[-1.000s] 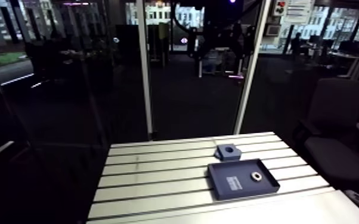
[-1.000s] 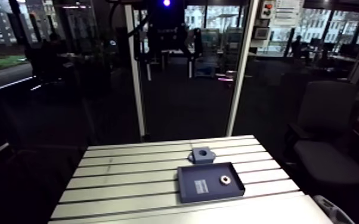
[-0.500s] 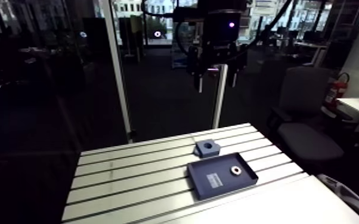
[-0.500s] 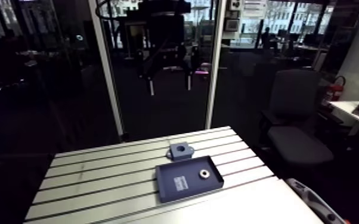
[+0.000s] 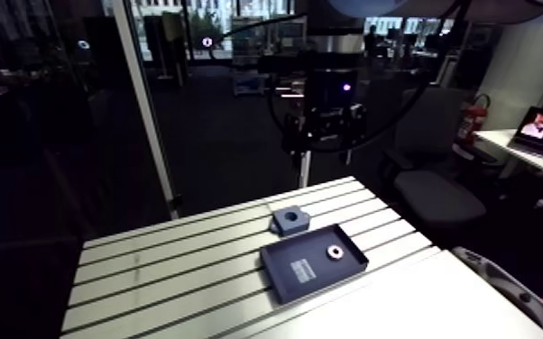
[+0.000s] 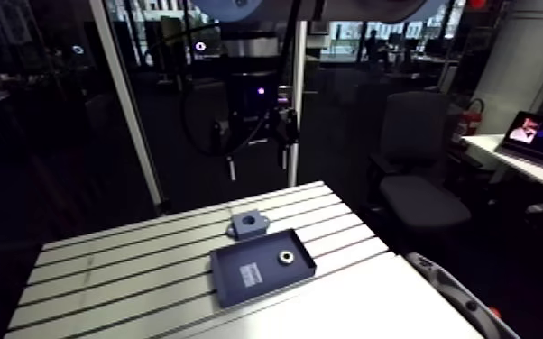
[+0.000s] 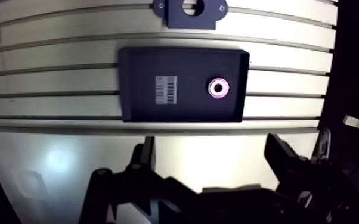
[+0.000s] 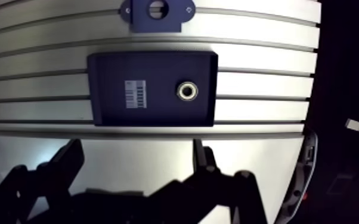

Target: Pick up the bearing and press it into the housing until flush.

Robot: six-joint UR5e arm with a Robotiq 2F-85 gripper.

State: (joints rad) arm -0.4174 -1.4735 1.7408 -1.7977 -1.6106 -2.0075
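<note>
While the pincer (image 6: 257, 162) hangs high over the far side of the desk (image 5: 167, 261) in the arm view, well apart from everything on it, it's too small & dark there to read its grip. Same view: a dark blue tray (image 5: 280, 263) lies flat on the slotted desk, lined up with the slots. The bearing (image 5: 335, 251), a small pale ring, lies flat inside the tray w/ bare tray floor all round it. A white barcode label (image 5: 304, 269) sits on the tray floor beside it, the two apart. The housing (image 5: 289, 219), a small blue block w/ a round bore facing up, stands on the desk just beyond the tray's far edge, near it but not touching. Wrist view next: the pincer is released, its two dark fingers (image 7: 141, 162) spread wide, gripping nothing, w/ only a smooth pale strip of desk under them. The tray is ahead of the pincer, btwn the fingertips & the housing. The bearing shows as a shiny ring w/ a dark centre hole, in the tray half away from the label and closer to one finger's side than the other. The housing is farthest ahead, past a strip of bare slotted desk, partly cut off by the view's edge, bore & two small corner holes visible.
</note>
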